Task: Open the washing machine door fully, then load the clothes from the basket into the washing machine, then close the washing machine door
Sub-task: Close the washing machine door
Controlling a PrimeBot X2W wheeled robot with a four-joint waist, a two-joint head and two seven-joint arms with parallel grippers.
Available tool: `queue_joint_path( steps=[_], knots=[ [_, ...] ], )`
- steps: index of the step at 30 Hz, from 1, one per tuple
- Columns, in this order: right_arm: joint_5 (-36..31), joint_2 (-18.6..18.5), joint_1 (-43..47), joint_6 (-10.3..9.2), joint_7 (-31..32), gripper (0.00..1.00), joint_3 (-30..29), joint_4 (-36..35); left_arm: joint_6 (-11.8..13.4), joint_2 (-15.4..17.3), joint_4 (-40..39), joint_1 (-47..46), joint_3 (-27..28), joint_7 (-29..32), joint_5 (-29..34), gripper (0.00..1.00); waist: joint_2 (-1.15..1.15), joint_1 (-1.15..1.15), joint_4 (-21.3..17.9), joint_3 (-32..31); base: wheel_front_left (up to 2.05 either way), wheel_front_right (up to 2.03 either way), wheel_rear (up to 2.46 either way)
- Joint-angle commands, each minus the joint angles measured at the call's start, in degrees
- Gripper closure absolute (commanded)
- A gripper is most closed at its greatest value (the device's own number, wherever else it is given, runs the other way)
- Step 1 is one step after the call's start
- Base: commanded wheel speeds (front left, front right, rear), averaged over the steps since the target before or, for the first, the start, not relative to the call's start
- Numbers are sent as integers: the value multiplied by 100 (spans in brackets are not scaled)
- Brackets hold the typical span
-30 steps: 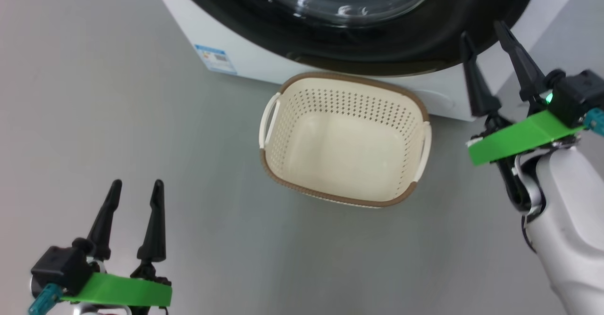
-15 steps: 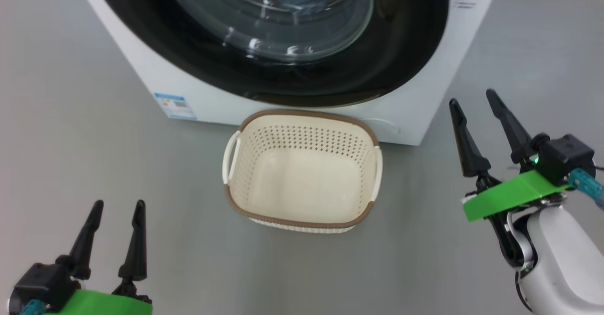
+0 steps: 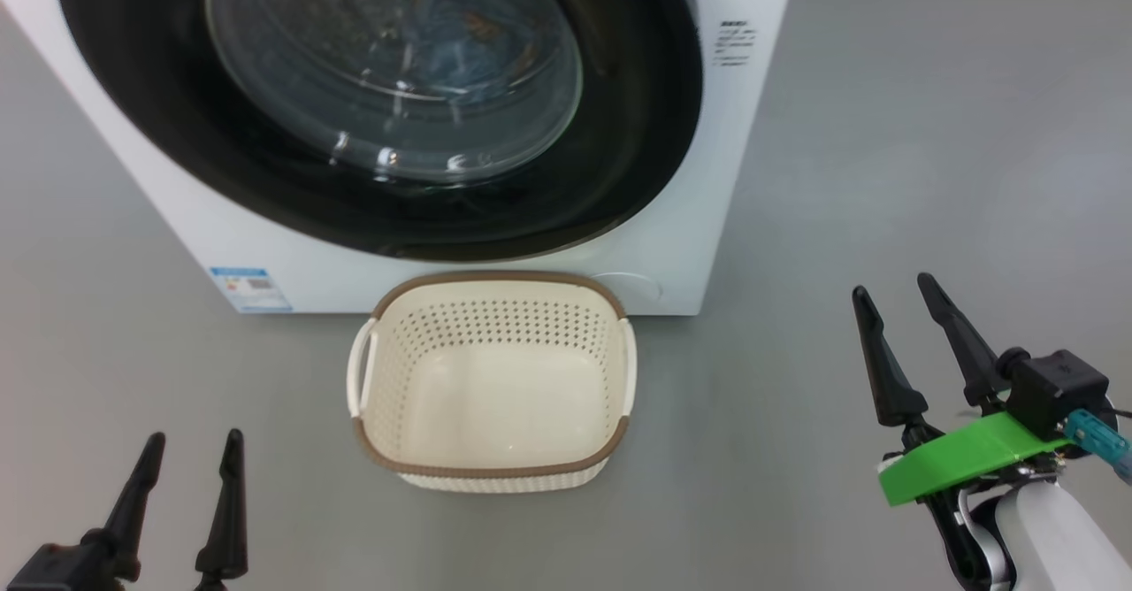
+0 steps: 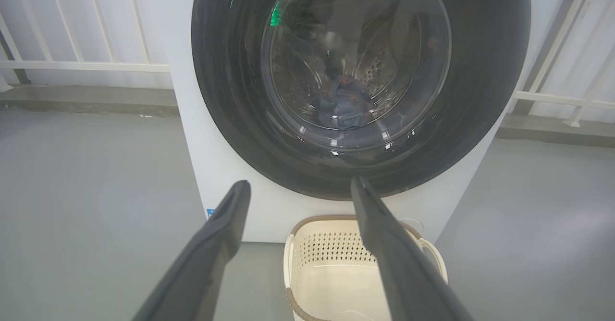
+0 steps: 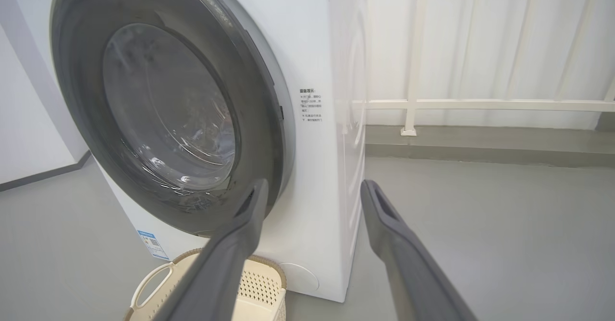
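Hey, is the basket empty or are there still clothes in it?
Empty: the basket shows a bare cream floor. The clothes lie behind the glass of the door.

A small blue label [image 3: 250,287] sits low on the big white boxy washing machine [image 3: 712,175]. Small dark print [image 3: 736,42] stands higher on its front. Both are too small to read.

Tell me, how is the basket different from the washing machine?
The washing machine is big, boxy and white; the basket is small, cream, with a brown rim. The basket is open on top and empty; the washing machine has its black door shut, with blue clothes behind the glass. Both stand on the grey floor, basket right in front.
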Motion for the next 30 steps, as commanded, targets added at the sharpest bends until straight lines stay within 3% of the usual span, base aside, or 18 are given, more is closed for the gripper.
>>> queue_joint_path(
  steps=[1, 14, 30],
  knots=[
    [-38, -43, 104, -15, -27, 0, 50, -172, 3, 161, -99, -28, 236, -38, 90, 0, 0, 1, -286, -215, 0, 0, 0],
    [-40, -67, 623, -15, -27, 0, -92, -256, 3, 175, -130, 247, 523, -38, 139, 0, 0, 1, -741, -432, 0, 0, 0],
    [-53, -70, 956, -15, -27, 0, -312, -341, 3, 100, -148, 347, 727, -38, 243, 0, 0, 1, -925, -508, 0, 0, 0]
  ],
)
